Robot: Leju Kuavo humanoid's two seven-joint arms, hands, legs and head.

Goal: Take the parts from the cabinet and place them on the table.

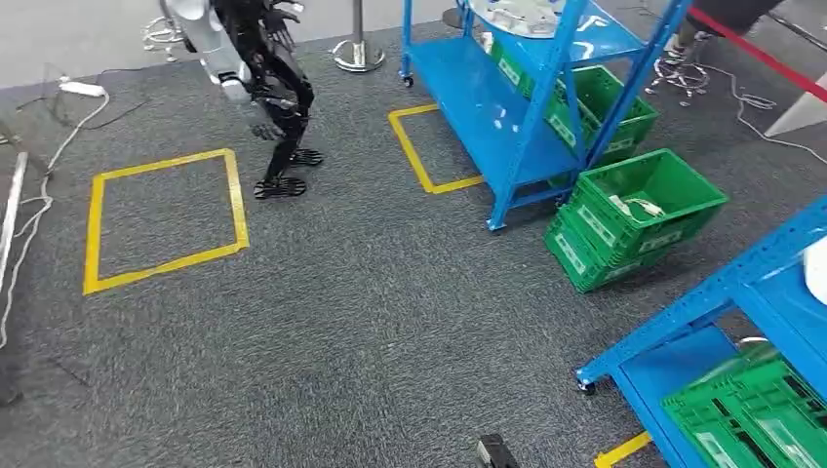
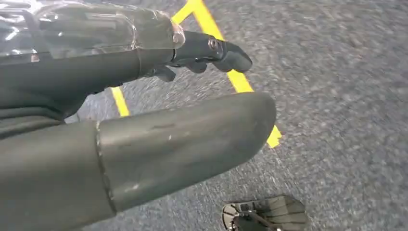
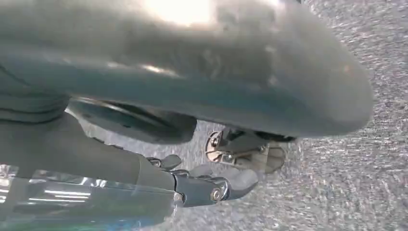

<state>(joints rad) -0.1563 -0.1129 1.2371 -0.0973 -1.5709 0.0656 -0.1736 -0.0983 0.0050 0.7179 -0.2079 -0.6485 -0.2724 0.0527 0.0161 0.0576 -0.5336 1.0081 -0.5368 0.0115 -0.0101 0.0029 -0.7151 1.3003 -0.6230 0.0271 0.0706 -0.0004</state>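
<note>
Both hands hang low over grey carpet: left hand fingers apart, empty; right hand grip unclear, blurred. Blue cabinet ahead-right, nearer right arm, white parts on top shelf, well apart from hands

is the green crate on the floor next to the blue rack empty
No: in the head view the open green crate beside the blue rack has a small pale item lying inside it.

My right hand hangs over grey carpet, thumb big & blurred up close, darker fingers stretched out, nothing held. Metal bit by fingertips, can't ID.
</note>
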